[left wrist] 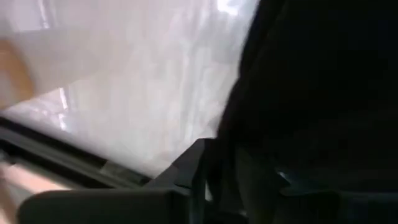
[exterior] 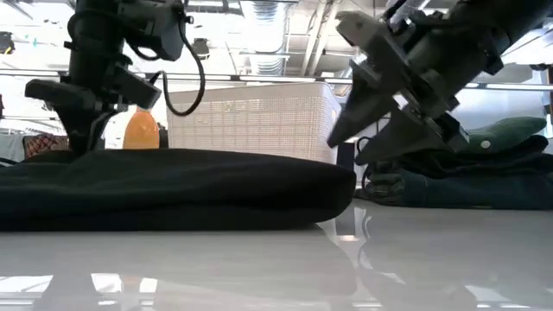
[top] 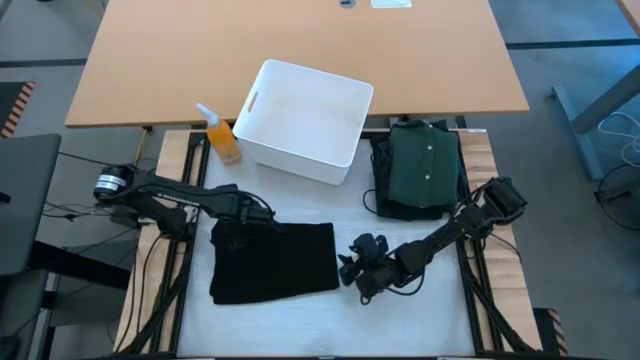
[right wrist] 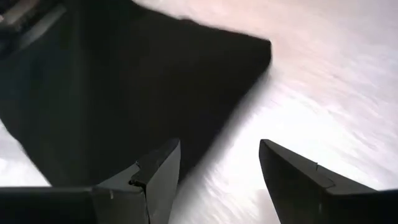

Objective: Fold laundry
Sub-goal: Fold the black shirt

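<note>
A black garment (top: 272,262) lies folded into a flat rectangle on the white table top (top: 300,320); the low view shows it as a low dark mound (exterior: 173,186). My left gripper (top: 232,234) points steeply down at the garment's far left corner, and black cloth (left wrist: 311,93) fills much of its wrist view. My right gripper (top: 352,268) hangs open just off the garment's right edge, above the table, with the garment's corner (right wrist: 249,50) ahead of its fingers (right wrist: 158,168). A dark green buttoned shirt (top: 425,168) lies on top of a stack of folded dark clothes at the far right.
A white plastic bin (top: 305,120) stands at the far middle, with an orange spray bottle (top: 222,138) to its left. A wooden table (top: 300,40) lies beyond them. Bare white surface stretches along the near edge (top: 330,335).
</note>
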Available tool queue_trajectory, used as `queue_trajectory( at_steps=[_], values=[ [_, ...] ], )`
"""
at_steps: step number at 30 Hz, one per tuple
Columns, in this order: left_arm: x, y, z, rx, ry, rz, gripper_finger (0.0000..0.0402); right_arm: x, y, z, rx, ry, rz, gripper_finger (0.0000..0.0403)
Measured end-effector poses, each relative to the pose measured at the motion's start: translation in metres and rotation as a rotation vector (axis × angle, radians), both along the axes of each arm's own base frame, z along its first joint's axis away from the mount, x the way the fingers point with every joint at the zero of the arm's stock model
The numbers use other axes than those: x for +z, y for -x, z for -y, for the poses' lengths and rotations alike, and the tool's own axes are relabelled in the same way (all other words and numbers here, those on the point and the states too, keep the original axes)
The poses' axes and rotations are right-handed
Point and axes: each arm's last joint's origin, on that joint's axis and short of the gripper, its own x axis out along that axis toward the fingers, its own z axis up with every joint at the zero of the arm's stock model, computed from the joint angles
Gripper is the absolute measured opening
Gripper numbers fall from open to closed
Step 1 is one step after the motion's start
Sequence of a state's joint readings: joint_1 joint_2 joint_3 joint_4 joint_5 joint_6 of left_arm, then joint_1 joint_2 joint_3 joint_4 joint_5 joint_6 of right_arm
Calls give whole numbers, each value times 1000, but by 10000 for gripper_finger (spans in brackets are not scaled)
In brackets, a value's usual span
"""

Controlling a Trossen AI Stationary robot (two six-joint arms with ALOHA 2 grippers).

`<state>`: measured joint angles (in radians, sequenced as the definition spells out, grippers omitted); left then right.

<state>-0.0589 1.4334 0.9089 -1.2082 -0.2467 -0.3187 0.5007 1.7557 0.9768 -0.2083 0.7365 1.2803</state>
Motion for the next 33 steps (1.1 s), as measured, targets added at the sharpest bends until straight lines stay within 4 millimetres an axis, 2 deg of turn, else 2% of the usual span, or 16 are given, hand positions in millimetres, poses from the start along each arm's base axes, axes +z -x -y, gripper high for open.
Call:
queue_trajectory(
  at_steps=[6,11,14,18,24,26,29,31,33],
  values=[
    [35,7,-3,18,-90,87,114,3,-15,26,-98,-2,52,244],
    [66,28,-4,96,-100,286,136,4,-26,52,-116,-20,37,244],
    [72,37,2,135,-38,470,141,3,-29,61,-106,-35,20,244],
    [55,36,31,22,235,712,142,-5,-33,65,-86,-70,47,244],
    [12,39,78,-120,420,866,142,-47,-37,73,-14,-208,175,244],
    [-2,42,89,-107,439,838,142,-53,-41,74,-9,-211,205,244],
    [-27,50,101,-32,434,708,142,-58,-45,73,9,-199,215,239],
    [-44,55,109,7,448,608,142,-59,-47,73,19,-191,206,218],
    [-55,56,116,32,456,522,142,-59,-48,73,38,-177,198,176]
  ],
)
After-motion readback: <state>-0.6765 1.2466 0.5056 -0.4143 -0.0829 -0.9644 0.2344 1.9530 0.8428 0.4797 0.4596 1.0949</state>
